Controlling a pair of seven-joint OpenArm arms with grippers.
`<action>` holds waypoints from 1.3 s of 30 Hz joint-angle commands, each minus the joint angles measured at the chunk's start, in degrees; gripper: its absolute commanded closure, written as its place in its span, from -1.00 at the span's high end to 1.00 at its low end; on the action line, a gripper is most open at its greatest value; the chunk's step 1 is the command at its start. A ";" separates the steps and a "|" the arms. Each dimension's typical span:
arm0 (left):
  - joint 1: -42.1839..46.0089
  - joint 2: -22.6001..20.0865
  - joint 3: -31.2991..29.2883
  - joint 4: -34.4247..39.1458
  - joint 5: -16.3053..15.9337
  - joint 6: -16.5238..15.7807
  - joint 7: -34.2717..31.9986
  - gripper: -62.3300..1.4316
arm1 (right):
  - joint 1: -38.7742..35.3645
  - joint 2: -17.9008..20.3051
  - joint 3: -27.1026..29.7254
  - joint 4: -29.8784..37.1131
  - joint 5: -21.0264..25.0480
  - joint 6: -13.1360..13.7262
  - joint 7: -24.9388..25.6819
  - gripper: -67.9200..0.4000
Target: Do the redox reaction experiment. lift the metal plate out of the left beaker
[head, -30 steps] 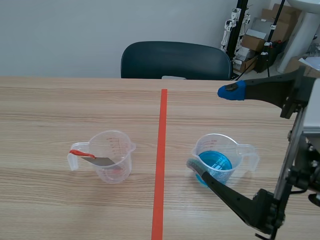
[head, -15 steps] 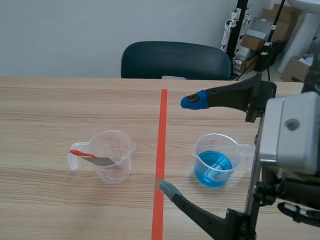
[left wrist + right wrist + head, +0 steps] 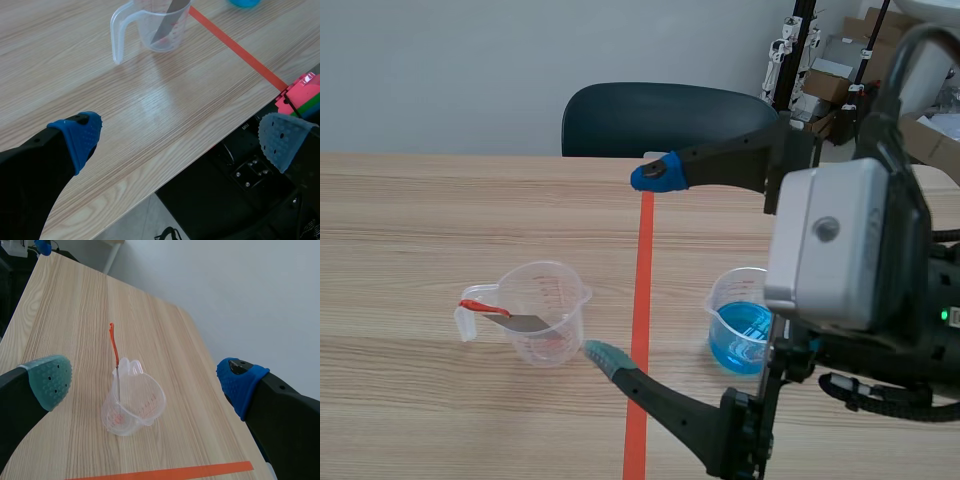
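Left beaker (image 3: 548, 312), a clear plastic measuring beaker with handle and spout, standing on the desk (image 3: 410, 210) to the left of the orange-red tape line. The metal plate (image 3: 517, 322) leans inside it, with its lower end at the bottom and its upper, red end (image 3: 473, 305) projecting past the rim above the handle. The plate is a thin narrow strip, judged stiff and light, with bare faces that are probably smooth and slippery. The beaker also looks light and could tip or drag if the strip catches its wall. The projecting red end is the likeliest hold, pinched across the flat faces and drawn out along the lean. The right gripper (image 3: 629, 265) is spread wide and holds nothing. Its grey-green pad is low and near the beaker's base on the tape side, not touching, and its blue pad is high and farther back. In the right wrist view the beaker lies ahead, within the span of the fingers. The left gripper (image 3: 180, 137) is likewise spread wide and empty at the near desk edge, with the beaker well ahead of it. The right beaker (image 3: 743, 335) holds blue liquid.
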 commanded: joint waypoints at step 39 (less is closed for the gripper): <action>0.07 2.84 -0.33 0.66 1.99 5.90 -18.64 1.00 | 5.97 -22.88 -8.74 -11.58 -8.17 -0.33 -7.34 0.79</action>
